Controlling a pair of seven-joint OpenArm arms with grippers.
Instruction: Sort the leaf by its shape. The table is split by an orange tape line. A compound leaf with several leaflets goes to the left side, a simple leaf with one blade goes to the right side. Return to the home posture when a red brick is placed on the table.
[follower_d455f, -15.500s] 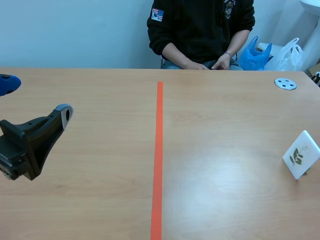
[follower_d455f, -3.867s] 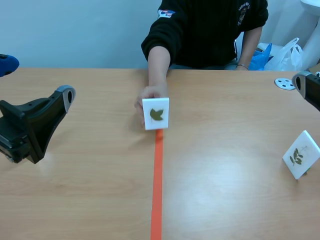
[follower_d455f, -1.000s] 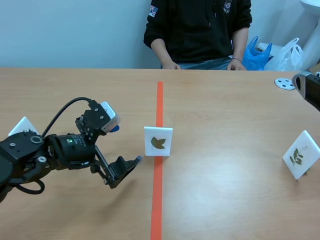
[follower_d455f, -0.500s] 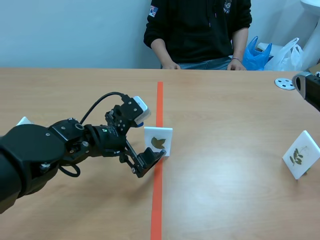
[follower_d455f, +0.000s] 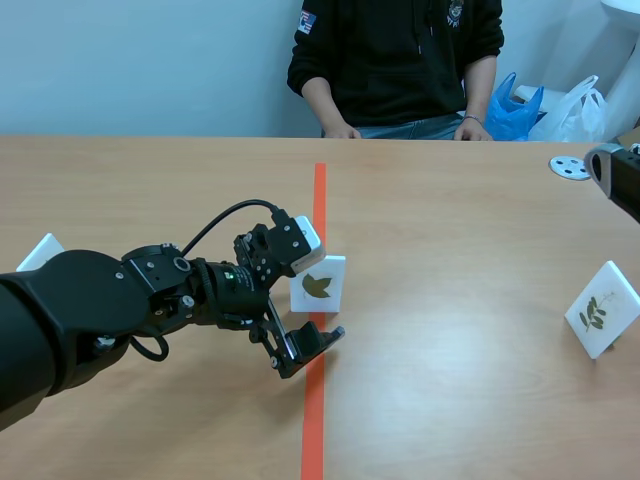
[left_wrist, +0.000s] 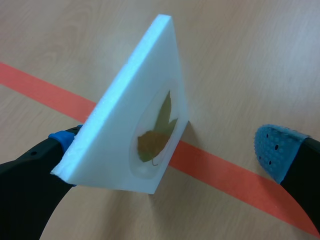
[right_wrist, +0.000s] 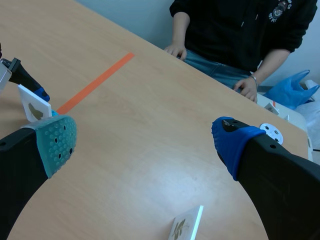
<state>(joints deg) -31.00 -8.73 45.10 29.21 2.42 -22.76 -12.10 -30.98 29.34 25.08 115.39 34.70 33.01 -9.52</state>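
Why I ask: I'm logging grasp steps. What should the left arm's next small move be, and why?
Probably close the left gripper on the leaf card. The card stands on the tape line between the open fingers, one close behind its back, the other apart from its leaf face, so nothing grips it yet.

leaf card (follower_d455f: 325, 290) | white, 1 lobed leaf | upright | on orange tape line (follower_d455f: 318, 200)

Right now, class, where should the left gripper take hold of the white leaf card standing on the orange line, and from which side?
Best grip the leaf card across its two flat faces, coming edge-on from the left arm's side: it is a thin upright slab, and the open left gripper straddles its edge.
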